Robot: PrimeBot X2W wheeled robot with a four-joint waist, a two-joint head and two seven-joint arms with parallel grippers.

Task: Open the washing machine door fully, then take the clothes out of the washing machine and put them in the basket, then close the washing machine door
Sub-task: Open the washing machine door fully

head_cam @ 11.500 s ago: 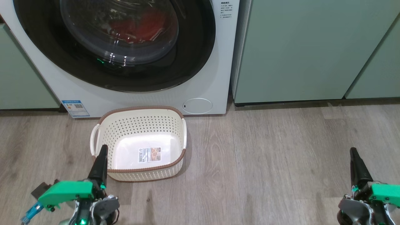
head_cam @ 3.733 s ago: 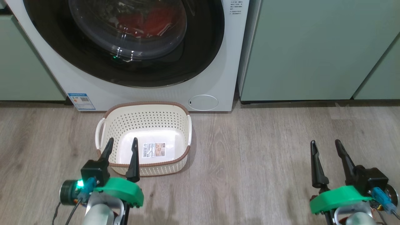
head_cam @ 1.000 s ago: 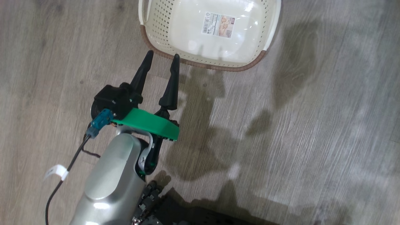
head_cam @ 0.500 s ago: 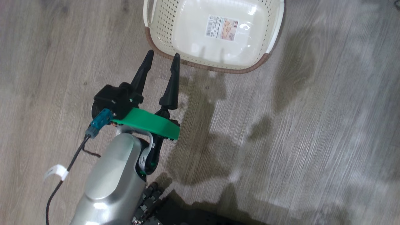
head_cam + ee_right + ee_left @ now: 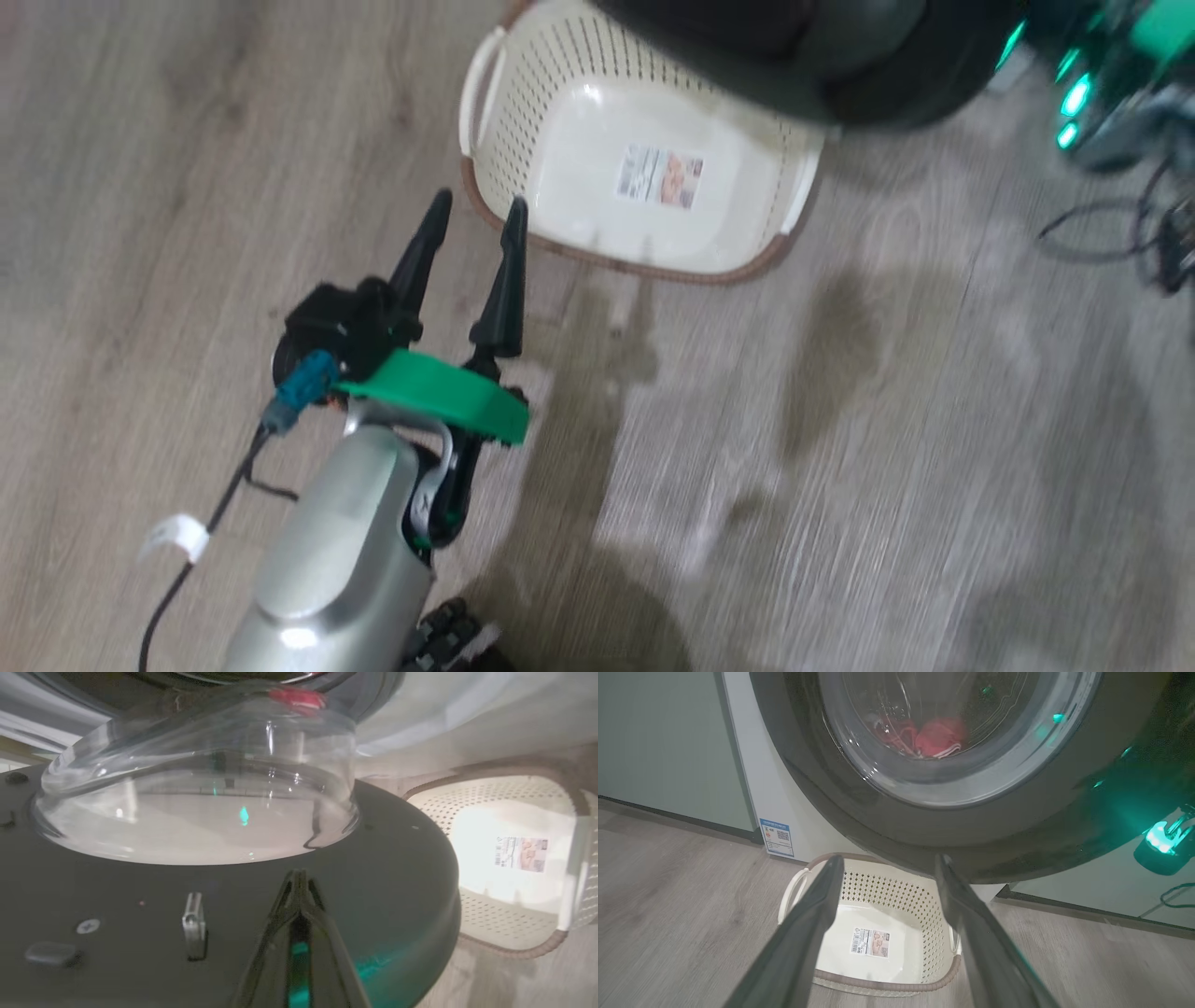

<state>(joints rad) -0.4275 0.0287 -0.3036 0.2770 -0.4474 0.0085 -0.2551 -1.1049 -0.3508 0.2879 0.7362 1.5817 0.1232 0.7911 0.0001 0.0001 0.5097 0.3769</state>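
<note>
Two claws. L gripper (image 5: 476, 207) is spread wide and empty, hovering over the grey wood-plank floor (image 5: 840, 467) just short of the basket (image 5: 644, 269). R gripper (image 5: 297, 877) is pinched shut, w/ tips at the black inner face of the washing machine door (image 5: 140, 933), near its metal latch (image 5: 194, 924). Door overhangs basket's far end. Red clothes (image 5: 941, 737) lie in the drum, seen thru the door. White washing machine (image 5: 770, 788) stands betw pale green cabinets (image 5: 658, 742).
</note>
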